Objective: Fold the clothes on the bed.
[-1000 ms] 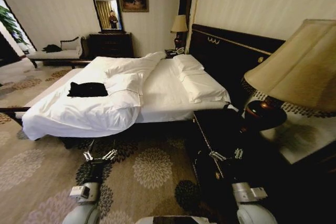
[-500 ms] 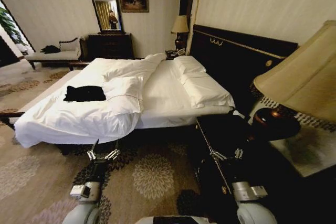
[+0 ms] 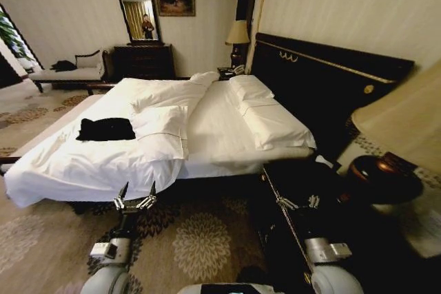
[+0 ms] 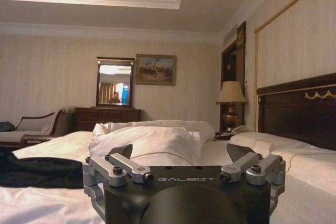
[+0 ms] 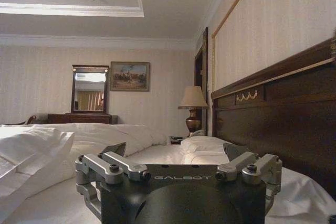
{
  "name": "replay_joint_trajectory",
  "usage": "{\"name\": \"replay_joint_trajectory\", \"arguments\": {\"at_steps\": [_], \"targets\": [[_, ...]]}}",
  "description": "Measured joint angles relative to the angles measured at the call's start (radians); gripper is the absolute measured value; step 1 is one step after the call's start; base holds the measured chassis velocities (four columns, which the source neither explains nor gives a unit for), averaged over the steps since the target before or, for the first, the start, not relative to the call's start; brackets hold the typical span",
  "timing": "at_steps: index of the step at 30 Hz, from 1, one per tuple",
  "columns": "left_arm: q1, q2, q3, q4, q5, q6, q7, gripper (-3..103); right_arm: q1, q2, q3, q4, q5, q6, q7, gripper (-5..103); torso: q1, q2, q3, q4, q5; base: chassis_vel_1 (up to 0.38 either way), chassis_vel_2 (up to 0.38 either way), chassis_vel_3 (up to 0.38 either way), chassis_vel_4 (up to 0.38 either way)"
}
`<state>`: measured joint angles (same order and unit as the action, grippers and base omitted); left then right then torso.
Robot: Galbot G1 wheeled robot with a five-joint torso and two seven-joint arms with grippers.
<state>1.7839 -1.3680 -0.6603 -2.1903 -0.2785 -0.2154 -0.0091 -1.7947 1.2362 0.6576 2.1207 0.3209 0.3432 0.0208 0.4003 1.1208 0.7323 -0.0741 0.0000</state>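
The black short-sleeved T-shirt (image 3: pixel 105 129) lies crumpled on the white duvet, on the far left part of the large white bed with the dark wooden headboard (image 3: pixel 207 129), beside a white pillow (image 3: pixel 162 118). It is well apart from both arms, so I judge the robot is not yet close enough to reach it. The left gripper (image 3: pixel 136 194) points level forward by the near bed edge and the right gripper (image 3: pixel 298 202) over the dark nightstand, jaws spread and empty, probably ready for grasping.
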Motion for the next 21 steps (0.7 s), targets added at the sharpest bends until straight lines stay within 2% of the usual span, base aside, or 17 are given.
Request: {"name": "replay_joint_trajectory", "arguments": {"at_steps": [21], "targets": [[-0.016,-0.003,0.0,0.024,-0.003,-0.002,0.0,100,0.032,0.004,-0.007,-0.039,-0.002,0.002,-0.001,100,0.0,0.0,0.0,-0.0003,-0.0001,-0.231,0.22,0.226,-0.227]]}}
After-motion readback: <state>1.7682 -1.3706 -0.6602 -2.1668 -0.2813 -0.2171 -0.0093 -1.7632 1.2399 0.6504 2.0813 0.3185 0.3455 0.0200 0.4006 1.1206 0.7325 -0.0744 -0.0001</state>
